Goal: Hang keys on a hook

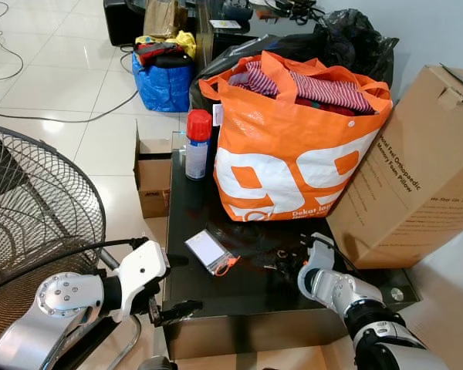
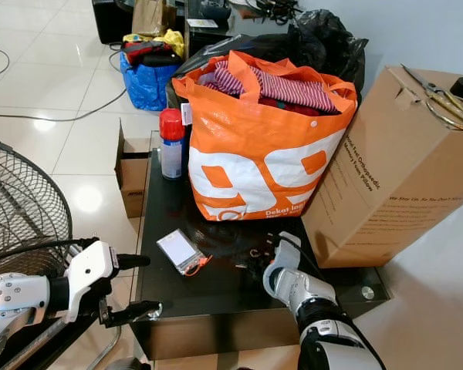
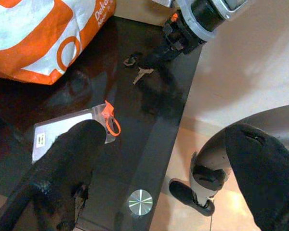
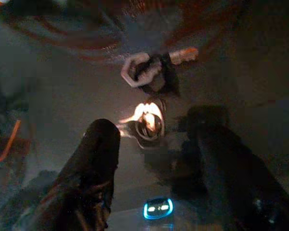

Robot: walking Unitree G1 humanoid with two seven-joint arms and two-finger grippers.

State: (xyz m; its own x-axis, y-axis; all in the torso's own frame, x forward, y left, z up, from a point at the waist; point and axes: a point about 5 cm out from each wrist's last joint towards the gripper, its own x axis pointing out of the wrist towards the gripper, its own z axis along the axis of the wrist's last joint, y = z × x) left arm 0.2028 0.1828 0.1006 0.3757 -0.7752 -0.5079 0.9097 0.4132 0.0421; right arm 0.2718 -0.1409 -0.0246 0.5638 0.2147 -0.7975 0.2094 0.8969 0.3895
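Right wrist view: right pincer [image 4: 154,149] spread, straddling the keys [image 4: 147,120] at frame centre on the glossy bench [image 1: 216,297] — risk: fingertips skid, pushing keys away.

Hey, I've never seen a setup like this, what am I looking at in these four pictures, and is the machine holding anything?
This is a humanoid robot with two silver arms ending in black two-finger grippers. The two wide pictures come from cameras in its head, looking down at a black glass table. The other two come from cameras on its wrists. On the table stand an orange bag full of clothes, a spray can, a cardboard box, a plastic card holder and a small bunch of keys. The right gripper hovers open over the keys, holding nothing. The left gripper waits open at the table's edge.
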